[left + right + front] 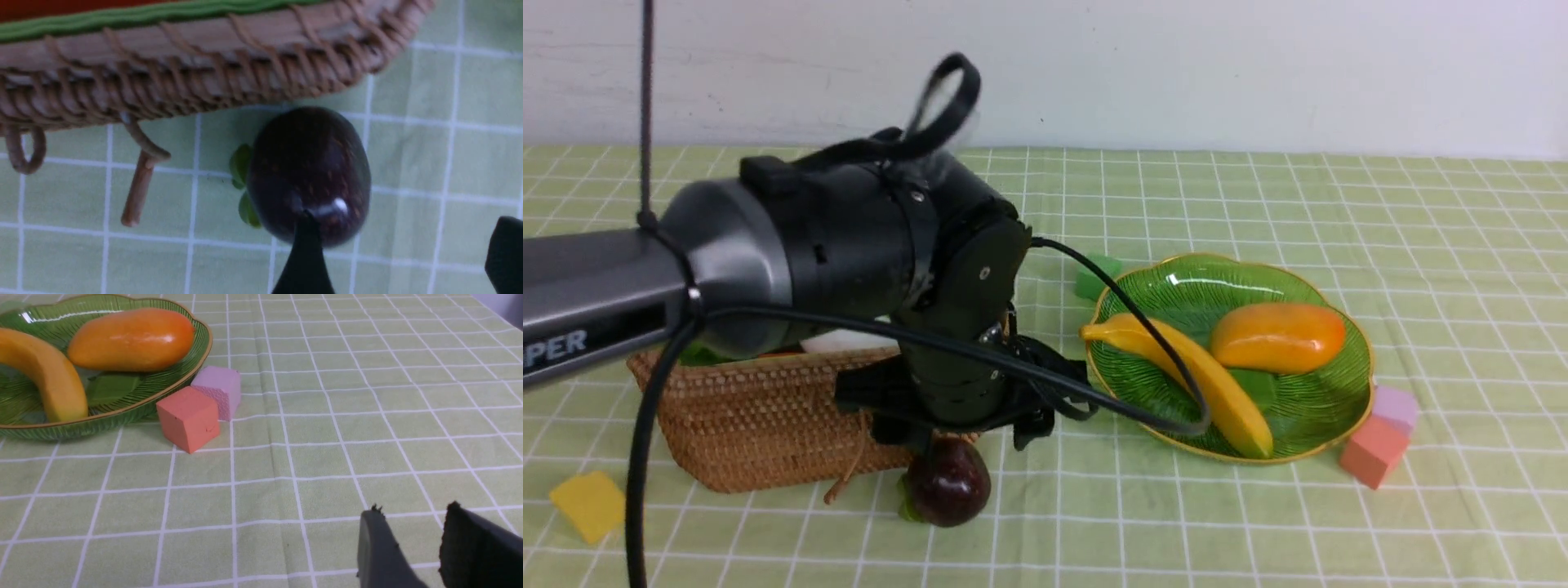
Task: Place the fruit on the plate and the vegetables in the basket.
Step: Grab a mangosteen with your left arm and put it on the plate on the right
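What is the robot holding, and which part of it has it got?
Nothing is held. The left hand is open above the table, and the right hand has nothing between its fingers.

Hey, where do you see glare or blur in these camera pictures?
Front view: glare streaks the far inner side of the green dish, and the strap loop on the left arm is smeared. Left wrist view: dim and soft overall, with a bright highlight on the dark maroon fruit. Right wrist view: brighter, a pale glint on the dish's glass.
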